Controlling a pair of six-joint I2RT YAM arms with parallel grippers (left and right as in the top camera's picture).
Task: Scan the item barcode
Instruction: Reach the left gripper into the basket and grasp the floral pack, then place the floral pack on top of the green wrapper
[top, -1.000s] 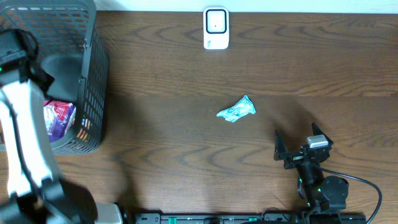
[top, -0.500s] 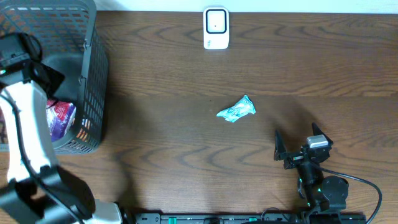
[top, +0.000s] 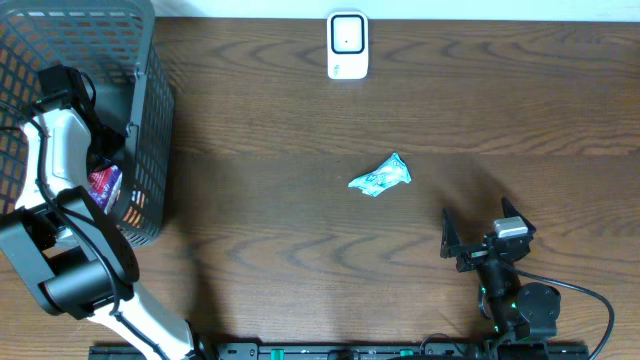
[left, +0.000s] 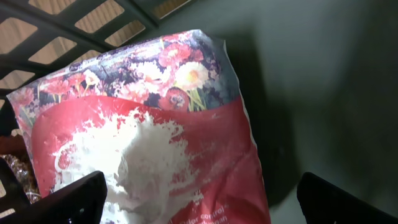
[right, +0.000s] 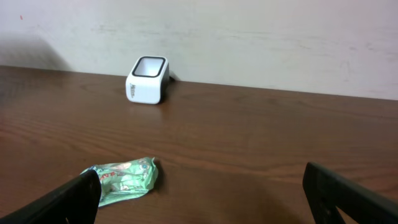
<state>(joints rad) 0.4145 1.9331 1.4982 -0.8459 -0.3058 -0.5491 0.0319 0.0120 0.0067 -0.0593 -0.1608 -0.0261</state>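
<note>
Overhead view, table stock, listed left to right.

- Basket (top: 152, 140): dark slotted plastic, far left corner of the table (top: 290, 250).
- Red packet (top: 103, 185): lies inside the basket against its near right wall. The left wrist view shows a floral print along the top edge and a white splash on the red face (left: 155, 155). It rests flat on the basket floor.
- Left gripper (left: 205, 202): reached down inside the basket, directly above the red packet. Jaws spread wide, one fingertip at each lower corner of the wrist view, nothing clamped between them.
- Scanner (top: 347, 45): small white unit with a dark-rimmed window, at the far edge, centre. It stands upright against the wall in the right wrist view (right: 148, 79).
- Green packet (top: 381, 177): crumpled green-and-white wrapper, mid-table, right of centre, well apart from the scanner and the basket. No barcode can be made out.
- Right gripper (top: 478, 236): near right, well above the table, facing the far edge. Jaws wide apart and empty, green packet ahead to its left (right: 124, 177).
</note>
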